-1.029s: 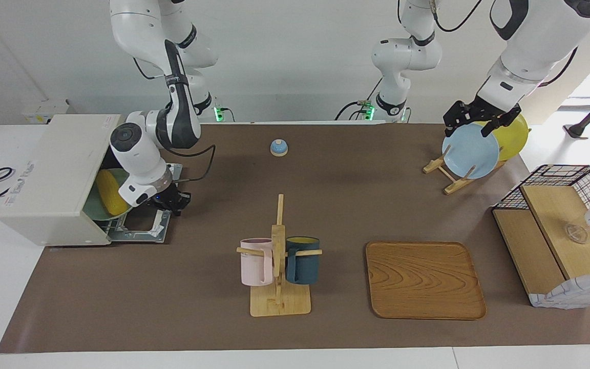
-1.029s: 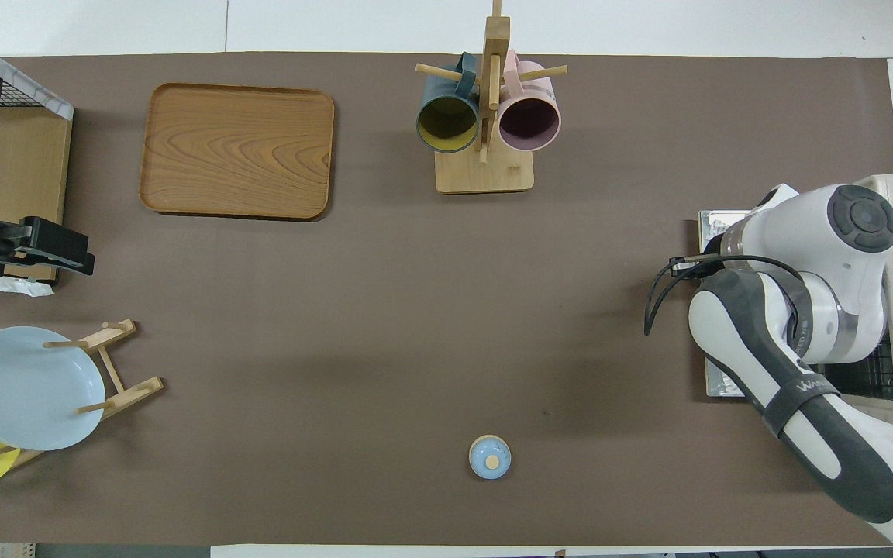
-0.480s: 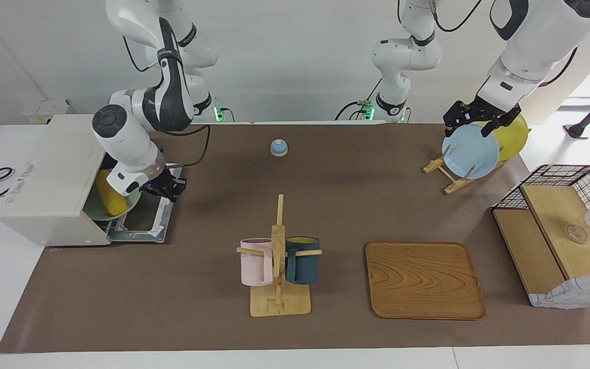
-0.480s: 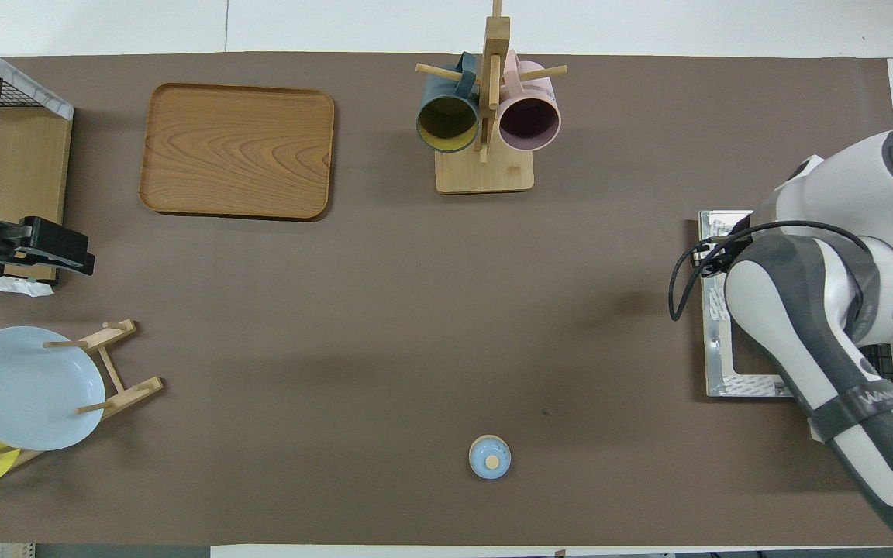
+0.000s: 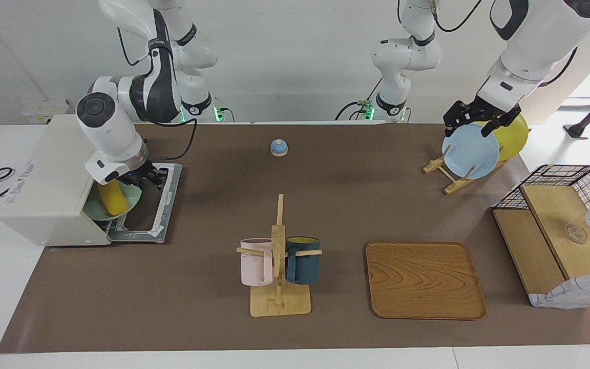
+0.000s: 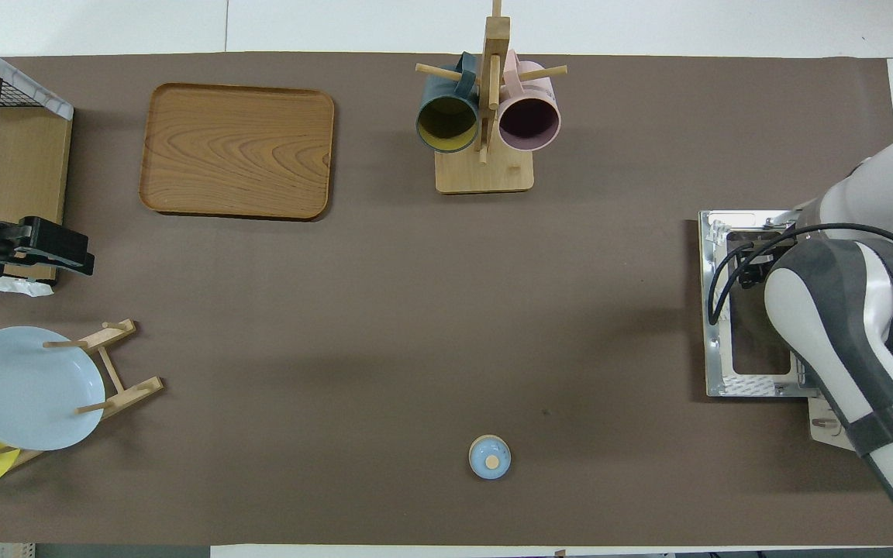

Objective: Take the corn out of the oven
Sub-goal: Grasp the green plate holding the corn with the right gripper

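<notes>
The off-white oven (image 5: 44, 174) stands at the right arm's end of the table, its door (image 5: 146, 215) dropped flat onto the mat. The yellow corn (image 5: 113, 200) lies on a pale green plate (image 5: 98, 211) in the oven's mouth. My right gripper (image 5: 145, 177) hangs over the inner part of the door, just beside the corn and the plate's rim, and holds nothing that I can see. In the overhead view the right arm hides the corn; the gripper (image 6: 753, 260) and the door (image 6: 718, 372) show. My left gripper (image 5: 471, 125) waits open high up, clear of the blue plate (image 5: 469, 151).
A mug rack (image 5: 278, 266) with a pink and a dark blue mug stands mid-table, a wooden tray (image 5: 423, 279) beside it. A small blue bell (image 5: 278, 147) lies near the robots. The plate rack (image 5: 446, 177) and a wire-and-wood basket (image 5: 556, 230) are at the left arm's end.
My right gripper has moved from over the door's outer edge in toward the oven's mouth, now beside the corn. The corn, plate and left arm have not moved.
</notes>
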Controlling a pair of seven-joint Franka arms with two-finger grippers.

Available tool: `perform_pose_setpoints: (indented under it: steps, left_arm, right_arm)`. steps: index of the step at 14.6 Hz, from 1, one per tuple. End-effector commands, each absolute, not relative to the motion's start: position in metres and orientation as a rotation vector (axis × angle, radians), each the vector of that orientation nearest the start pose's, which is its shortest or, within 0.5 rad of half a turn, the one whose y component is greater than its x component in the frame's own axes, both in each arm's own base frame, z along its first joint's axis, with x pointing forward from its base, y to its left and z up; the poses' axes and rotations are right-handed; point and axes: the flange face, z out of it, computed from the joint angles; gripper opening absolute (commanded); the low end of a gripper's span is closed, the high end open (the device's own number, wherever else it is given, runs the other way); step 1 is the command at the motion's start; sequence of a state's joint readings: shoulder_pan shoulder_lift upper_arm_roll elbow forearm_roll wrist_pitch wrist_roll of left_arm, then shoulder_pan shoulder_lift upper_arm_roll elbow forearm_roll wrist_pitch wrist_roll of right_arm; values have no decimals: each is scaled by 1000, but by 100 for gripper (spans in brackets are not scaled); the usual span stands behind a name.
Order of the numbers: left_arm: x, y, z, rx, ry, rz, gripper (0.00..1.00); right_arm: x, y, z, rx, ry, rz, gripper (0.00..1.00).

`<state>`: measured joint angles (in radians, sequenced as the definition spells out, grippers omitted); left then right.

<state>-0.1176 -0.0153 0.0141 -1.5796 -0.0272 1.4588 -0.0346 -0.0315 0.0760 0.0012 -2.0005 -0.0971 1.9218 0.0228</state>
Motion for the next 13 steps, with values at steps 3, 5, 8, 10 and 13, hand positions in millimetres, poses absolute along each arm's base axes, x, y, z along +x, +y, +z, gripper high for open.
perform_pose_setpoints:
  steps: [3,5,8,10,13]
  left_arm:
    - [527,-58,619,-3143,112,151,100]
    - [527,-57,619,-3144,110,151,100]
    - [527,-59,619,-3143,117,151,100]
    - [527,-60,620,-3143,119,148,100]
    - [527,-61,619,-3143,119,151,100]
  right_arm:
    - [536,-46,393,-3221,-83,226,43]
    - [533,-50,390,-3219,-85,227,43]
    - [525,-51,375,-3220,-111,179,43]
    - [521,-52,368,-3231,-187,197,36]
    - [520,-53,366,-3247,-208,207,20]
